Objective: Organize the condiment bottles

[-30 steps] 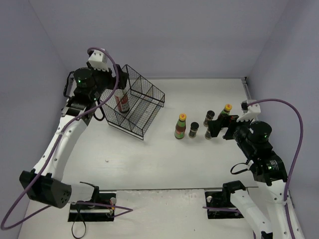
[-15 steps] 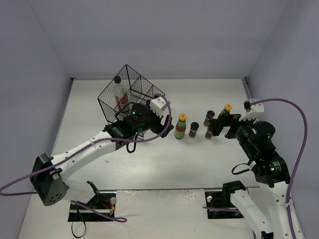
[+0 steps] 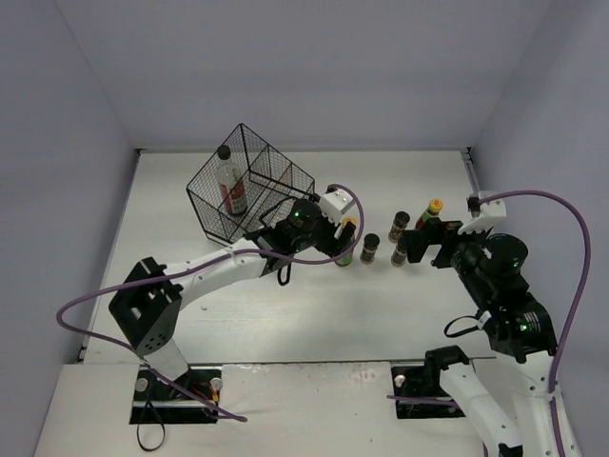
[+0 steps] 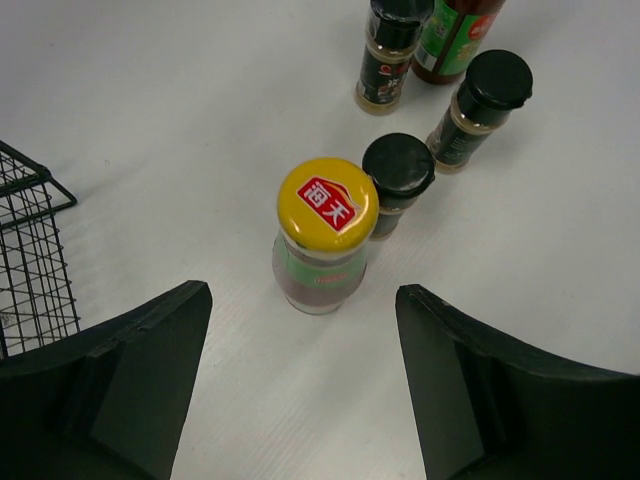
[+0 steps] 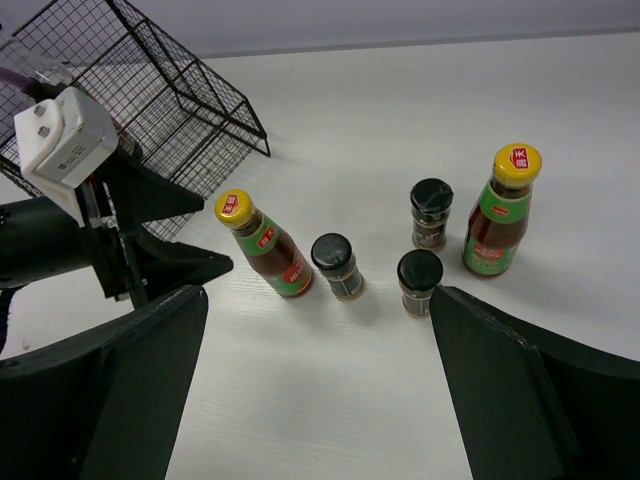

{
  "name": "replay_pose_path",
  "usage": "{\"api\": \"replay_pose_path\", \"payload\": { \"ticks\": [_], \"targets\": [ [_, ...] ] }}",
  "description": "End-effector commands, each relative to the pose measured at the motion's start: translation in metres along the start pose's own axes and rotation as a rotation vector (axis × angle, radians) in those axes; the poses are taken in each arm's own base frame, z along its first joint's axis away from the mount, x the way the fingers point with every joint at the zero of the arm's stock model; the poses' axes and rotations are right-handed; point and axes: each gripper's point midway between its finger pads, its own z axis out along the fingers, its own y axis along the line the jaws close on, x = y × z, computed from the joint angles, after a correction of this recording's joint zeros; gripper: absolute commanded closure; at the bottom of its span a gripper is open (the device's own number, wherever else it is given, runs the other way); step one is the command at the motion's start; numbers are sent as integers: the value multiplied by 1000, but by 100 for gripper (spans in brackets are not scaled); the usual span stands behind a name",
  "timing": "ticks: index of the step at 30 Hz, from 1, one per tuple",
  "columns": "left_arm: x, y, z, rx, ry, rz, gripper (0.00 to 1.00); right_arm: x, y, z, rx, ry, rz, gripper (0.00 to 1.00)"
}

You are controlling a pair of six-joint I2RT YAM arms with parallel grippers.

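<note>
A tall clear bottle [image 3: 229, 183] with a black cap and red label stands in the black wire basket [image 3: 276, 176]. A yellow-capped bottle [image 3: 344, 255] [image 4: 325, 235] [image 5: 265, 250] stands on the table. My left gripper [image 3: 328, 246] [image 4: 303, 320] is open and empty just left of it, one finger to each side. Three short dark jars [image 3: 370, 248] [image 3: 400, 225] [image 3: 400, 253] stand to its right, then the second yellow-capped bottle [image 3: 430, 211] [image 5: 503, 215]. My right gripper [image 3: 425, 240] [image 5: 318, 300] is open and empty above the near side of the row.
The wire basket's near edge shows at the left of the left wrist view [image 4: 30, 260]. The left arm [image 3: 209, 271] lies across the table from its base to the bottles. Walls close the table at the left, back and right.
My left arm has left the tall bottle in the basket and swung right, down to the first yellow-capped bottle. The basket has not moved. The right arm has barely moved.
</note>
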Motion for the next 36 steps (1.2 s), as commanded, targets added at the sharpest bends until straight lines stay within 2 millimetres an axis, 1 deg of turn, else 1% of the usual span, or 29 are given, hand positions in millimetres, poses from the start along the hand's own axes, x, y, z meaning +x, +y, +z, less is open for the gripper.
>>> {"api": "replay_pose_path", "payload": {
  "ticks": [1, 4, 10, 11, 13, 14, 16, 17, 20, 21, 23, 26, 27, 28, 29, 31, 32, 33, 34, 35, 36],
  "targets": [
    [-71, 1, 0, -24, -206, 28, 25, -27, 4, -5, -7, -85, -19, 0],
    [-71, 5, 8, -44, -212, 26, 25, -26, 4, -6, -8, -83, -19, 0],
    [-73, 5, 19, -42, -218, 15, 26, -25, 1, -6, 7, -82, -29, 0],
    [-74, 4, 20, -40, -221, 12, 27, -26, 1, -7, 6, -85, -30, 0],
    [-72, 2, 23, -34, -219, 8, 33, -25, 2, -6, 5, -82, -29, 0],
    [-75, 2, 23, -31, -224, 8, 41, -25, 1, -6, 8, -82, -30, 0],
    [-75, 0, 24, -23, -228, 9, 50, -25, 1, -6, 9, -81, -30, 0],
    [-79, 1, 23, -22, -240, 9, 63, -25, 1, -5, 8, -79, -32, 0],
    [-81, 1, 22, -22, -242, 7, 81, -25, 1, -5, 9, -79, -35, 0],
    [-85, 1, 21, -23, -250, 7, 91, -25, 0, -5, 11, -78, -34, 0],
    [-87, 1, 18, -26, -250, 7, 100, -26, 1, -5, 9, -79, -36, 0],
    [-103, 4, 6, -44, -280, 8, 100, -27, 1, -6, 9, -82, -37, 0],
    [-110, 5, -1, -53, -291, 10, 100, -28, 1, -6, 9, -84, -37, 0],
    [-123, 9, -7, -77, -313, 8, 100, -29, 2, -7, 9, -87, -37, 0],
    [-127, 18, -12, -113, -310, 2, 100, -30, 2, -7, 9, -88, -37, 0],
    [-151, 24, -27, -136, -355, -3, 100, -30, 1, -7, 11, -89, -37, 0],
    [-157, 32, -33, -161, -359, -6, 100, -29, 1, -7, 9, -87, -37, 0],
    [-166, 36, -40, -174, -375, 4, 100, -29, 1, -7, 10, -85, -37, 0],
    [-182, 39, -49, -186, -405, 8, 100, -28, 1, -7, 11, -86, -36, 0],
    [-186, 49, -54, -212, -400, 9, 100, -28, 1, -7, 10, -85, -35, 0],
    [-193, 55, -61, -228, -410, 11, 100, -28, 1, -7, 10, -85, -35, 0]
  ]
}}
